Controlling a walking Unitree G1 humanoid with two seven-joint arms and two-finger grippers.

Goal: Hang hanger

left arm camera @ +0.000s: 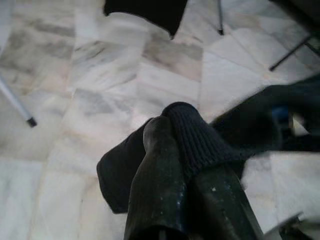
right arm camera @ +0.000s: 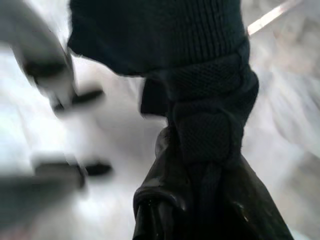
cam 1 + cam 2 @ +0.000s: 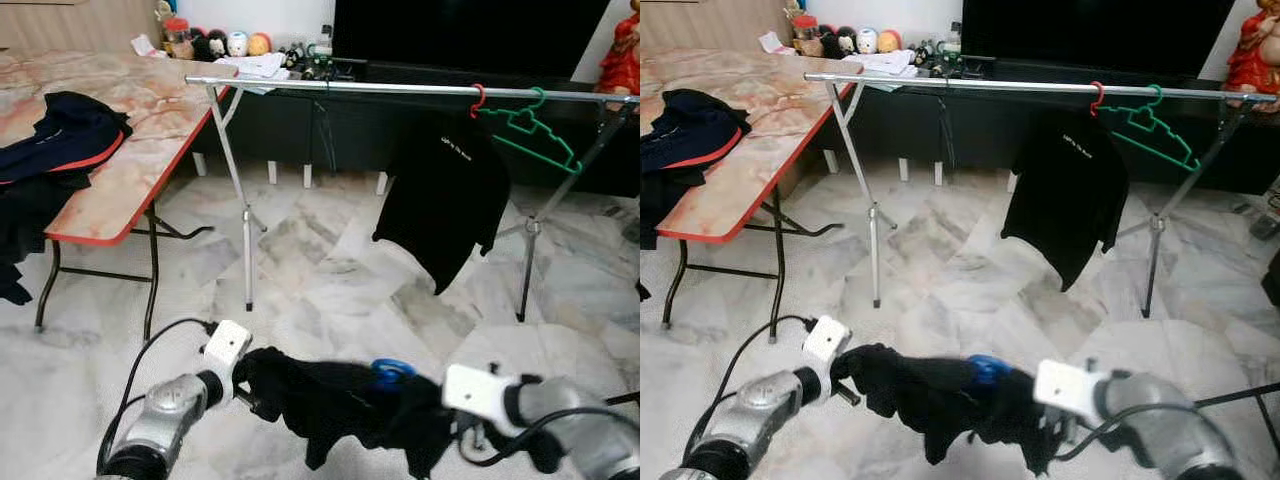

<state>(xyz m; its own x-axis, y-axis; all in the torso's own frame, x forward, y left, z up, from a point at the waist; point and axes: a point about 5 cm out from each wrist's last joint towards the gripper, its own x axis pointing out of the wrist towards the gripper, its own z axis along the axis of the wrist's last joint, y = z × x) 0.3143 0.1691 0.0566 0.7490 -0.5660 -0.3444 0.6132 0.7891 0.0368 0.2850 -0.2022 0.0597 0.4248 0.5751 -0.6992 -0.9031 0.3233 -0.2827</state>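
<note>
Left pincer [image 3: 248, 385] and right pincer [image 3: 450, 432] each clamp the black garment [image 3: 340, 405] on a blue hanger [image 3: 392, 371]. Both are held low before the rail [image 3: 400, 89].

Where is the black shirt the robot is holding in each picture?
Left eye view: black garment hangs low in the middle, between both grippers.
Right eye view: low in the middle.
Left wrist view: pinched by the left gripper.
Right wrist view: bunched in the right gripper.
Shared landmark: marble floor.

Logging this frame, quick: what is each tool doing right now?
Left tool: shut on the black knitted garment.
Right tool: shut on the same black knitted garment.
</note>
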